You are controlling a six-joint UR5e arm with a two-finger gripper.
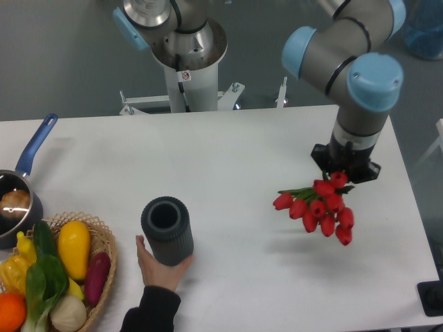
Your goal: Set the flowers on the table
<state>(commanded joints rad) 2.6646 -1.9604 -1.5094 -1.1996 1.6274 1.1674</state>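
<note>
Gripper [344, 174] sits over the right part of the white table [242, 145], pointing down, wrist housing hiding the fingers. The flowers [320, 206], a bunch of red tulips, hang from it: green stem ends run up under the gripper body, so it looks clamped on the stems, though the finger contact itself isn't visible. Bunch is off the tabletop, shadow visible on the table just below and to its left. Long axis is hard to call from this overhead angle; blooms fan out below the gripper toward the front-left and front, the lowest head nearest the table's front edge, stems toward the wrist.

Well apart on the left: dark ribbed vase [167, 230] standing upright, mouth open to the camera, a person's hand [159, 266] cupped against its base from the front. Wicker basket [104, 242] of vegetables at the front-left corner, blue-handled pot [17, 200] just behind it.
</note>
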